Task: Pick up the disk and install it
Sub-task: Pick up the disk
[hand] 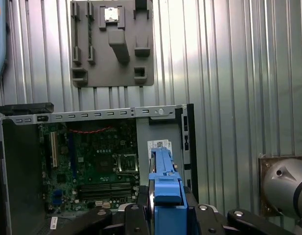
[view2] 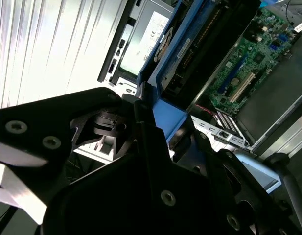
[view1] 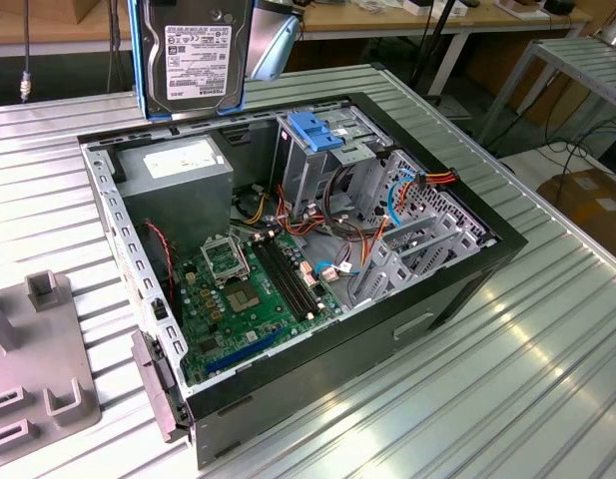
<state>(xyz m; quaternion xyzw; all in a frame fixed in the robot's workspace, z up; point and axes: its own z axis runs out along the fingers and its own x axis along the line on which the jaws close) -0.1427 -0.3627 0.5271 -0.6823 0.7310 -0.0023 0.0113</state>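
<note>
The disk [view1: 193, 55], a grey metal drive with a white label and a light-blue rail frame, hangs upright above the far corner of the open computer case [view1: 457, 289]. It is over the power-supply box [view1: 178, 170]. In the first wrist view the disk's blue edge [hand: 166, 191] runs between the black fingers [hand: 133, 215] of my gripper [hand: 168, 213], which is shut on it. In the second wrist view the gripper [view2: 155, 122] clamps the blue frame [view2: 168, 115] above the case.
Inside the case lie a green motherboard [view1: 248, 289], an upright metal cage with a blue top [view1: 322, 135] and loose cables [view1: 387, 200]. A grey fixture plate [view1: 38, 379] sits on the ribbed metal table [view1: 507, 379] at the exterior view's left.
</note>
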